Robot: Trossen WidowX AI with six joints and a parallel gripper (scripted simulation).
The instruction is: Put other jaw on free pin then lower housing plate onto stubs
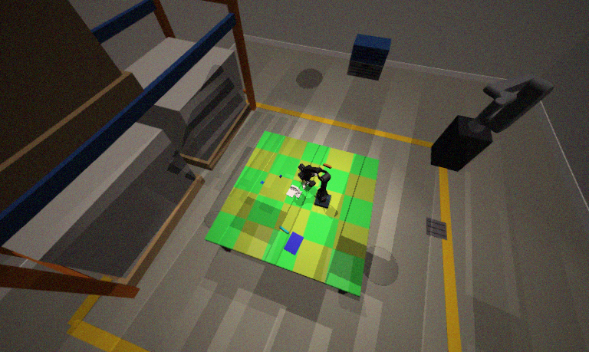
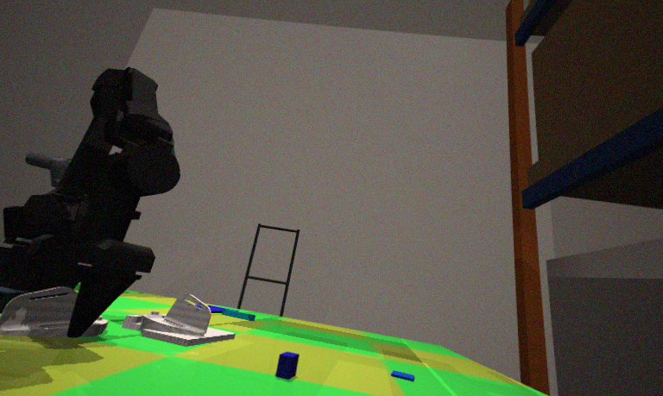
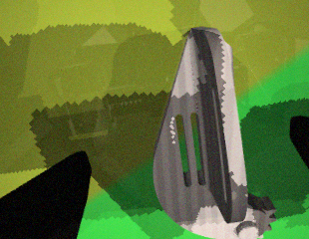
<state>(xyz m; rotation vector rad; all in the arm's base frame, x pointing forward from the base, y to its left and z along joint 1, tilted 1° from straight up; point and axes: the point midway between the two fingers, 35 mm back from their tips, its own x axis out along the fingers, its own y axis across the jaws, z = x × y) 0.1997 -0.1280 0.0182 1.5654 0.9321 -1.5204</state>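
Observation:
The loose grey-white jaw [image 2: 41,315] [image 3: 211,134] lies on the table with its slotted fin upright. Its toothed end is at the lower right in the wrist view. My gripper [image 1: 307,184] [image 3: 188,143] is open and empty. Its fingers stand to either side of the loose jaw with gaps, and in the exterior view one fingertip is low in front of it. The white base assembly [image 1: 293,192] [image 2: 181,337] lies beside it, with another upright jaw fin [image 2: 192,317]. The free pin is too small to tell. I cannot pick out the housing plate for certain.
A dark blue block [image 1: 280,176] [image 2: 287,365] and a small blue flat piece [image 1: 261,182] [image 2: 402,375] lie beyond the base assembly. A cyan bar [image 1: 284,229] [image 2: 237,315] lies near a blue rectangle [image 1: 293,243]. An orange bar [image 1: 327,166] lies behind the arm.

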